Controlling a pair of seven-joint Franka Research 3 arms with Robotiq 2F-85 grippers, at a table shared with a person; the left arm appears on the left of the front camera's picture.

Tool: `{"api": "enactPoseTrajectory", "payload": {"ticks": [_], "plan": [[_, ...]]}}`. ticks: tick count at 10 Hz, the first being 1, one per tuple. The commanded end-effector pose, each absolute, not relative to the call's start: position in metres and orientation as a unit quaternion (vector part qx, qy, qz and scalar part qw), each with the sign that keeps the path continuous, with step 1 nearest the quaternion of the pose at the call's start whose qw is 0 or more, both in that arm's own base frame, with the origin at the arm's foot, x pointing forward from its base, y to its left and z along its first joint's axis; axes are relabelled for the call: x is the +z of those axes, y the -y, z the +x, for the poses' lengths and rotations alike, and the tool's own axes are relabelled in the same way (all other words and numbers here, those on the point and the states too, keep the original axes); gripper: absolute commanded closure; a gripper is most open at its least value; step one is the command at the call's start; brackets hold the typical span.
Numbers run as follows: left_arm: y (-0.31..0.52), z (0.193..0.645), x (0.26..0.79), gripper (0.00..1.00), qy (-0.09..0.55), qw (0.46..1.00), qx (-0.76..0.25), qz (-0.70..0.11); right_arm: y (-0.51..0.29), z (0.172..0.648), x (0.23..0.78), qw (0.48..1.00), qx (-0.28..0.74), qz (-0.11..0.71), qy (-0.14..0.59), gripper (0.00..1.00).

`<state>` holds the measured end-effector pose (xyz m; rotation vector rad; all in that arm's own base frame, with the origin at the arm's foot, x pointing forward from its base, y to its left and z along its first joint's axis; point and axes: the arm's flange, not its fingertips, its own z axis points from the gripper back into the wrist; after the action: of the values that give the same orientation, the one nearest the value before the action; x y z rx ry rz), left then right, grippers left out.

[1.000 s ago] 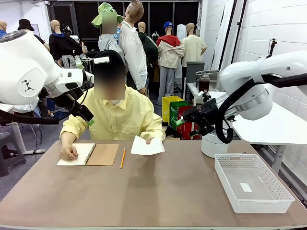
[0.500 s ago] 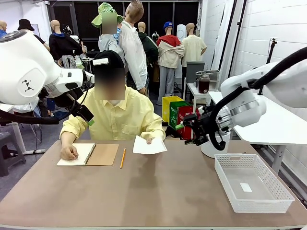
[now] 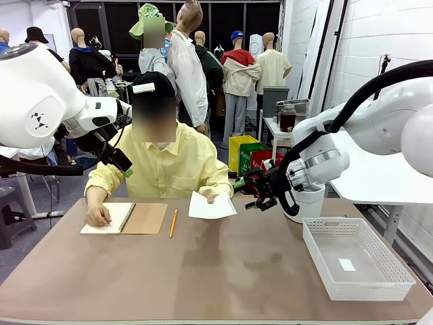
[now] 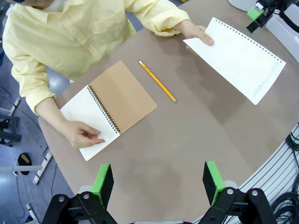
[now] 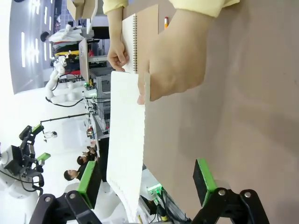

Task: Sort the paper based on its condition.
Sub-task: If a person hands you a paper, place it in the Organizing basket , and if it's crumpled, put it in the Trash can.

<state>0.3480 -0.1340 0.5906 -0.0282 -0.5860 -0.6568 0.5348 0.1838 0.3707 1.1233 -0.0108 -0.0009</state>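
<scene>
Across the table, a person's hand holds a smooth white paper [image 3: 212, 206] just above the tabletop; its punched edge shows in the left wrist view [image 4: 238, 58]. My right gripper [image 3: 247, 192] hangs open close to the paper's right edge, apart from it. In the right wrist view the paper [image 5: 126, 135] stands edge-on ahead of the open right gripper [image 5: 145, 184], with the person's hand gripping it. My left gripper [image 4: 158, 184] is open and empty, high above the table's left side [image 3: 124, 166]. The right gripper [image 4: 259, 11] also appears beside the sheet's far corner.
A spiral notebook [image 3: 125, 218] with a brown cover lies open under the person's other hand, with a yellow pencil [image 3: 173, 223] beside it. A white basket [image 3: 316, 258] holding a small white slip stands at the right. A white cylinder [image 3: 303, 203] sits behind the right gripper.
My right arm has swung left and down, bringing its open gripper close to the held paper. The person's sheet has shifted slightly right. The left arm has not moved.
</scene>
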Motion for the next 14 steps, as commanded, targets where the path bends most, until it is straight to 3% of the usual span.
{"api": "enactPoseTrajectory", "payload": {"ticks": [1, 4, 10, 12, 13, 14], "plan": [[0.133, 0.348, 0.591, 0.00, 0.284, 0.905, -0.316, -0.014, -0.178, 0.531, 0.372, 0.847, -0.002, 0.531, 0.009, 0.00], [0.133, 0.348, 0.591, 0.00, 0.284, 0.905, -0.316, -0.014, -0.182, 0.535, 0.371, 0.846, -0.001, 0.533, 0.006, 0.00], [0.133, 0.348, 0.591, 0.00, 0.284, 0.905, -0.316, -0.014, -0.210, 0.572, 0.372, 0.832, 0.015, 0.544, -0.108, 0.00], [0.133, 0.348, 0.591, 0.00, 0.284, 0.905, -0.316, -0.014, -0.214, 0.576, 0.375, 0.850, -0.002, 0.514, -0.120, 0.35], [0.133, 0.348, 0.591, 0.00, 0.284, 0.905, -0.316, -0.014, -0.214, 0.578, 0.376, 0.854, -0.004, 0.504, -0.131, 0.35], [0.133, 0.348, 0.591, 0.00, 0.284, 0.905, -0.316, -0.014, -0.212, 0.578, 0.376, 0.860, -0.014, 0.491, -0.138, 0.41]]}}
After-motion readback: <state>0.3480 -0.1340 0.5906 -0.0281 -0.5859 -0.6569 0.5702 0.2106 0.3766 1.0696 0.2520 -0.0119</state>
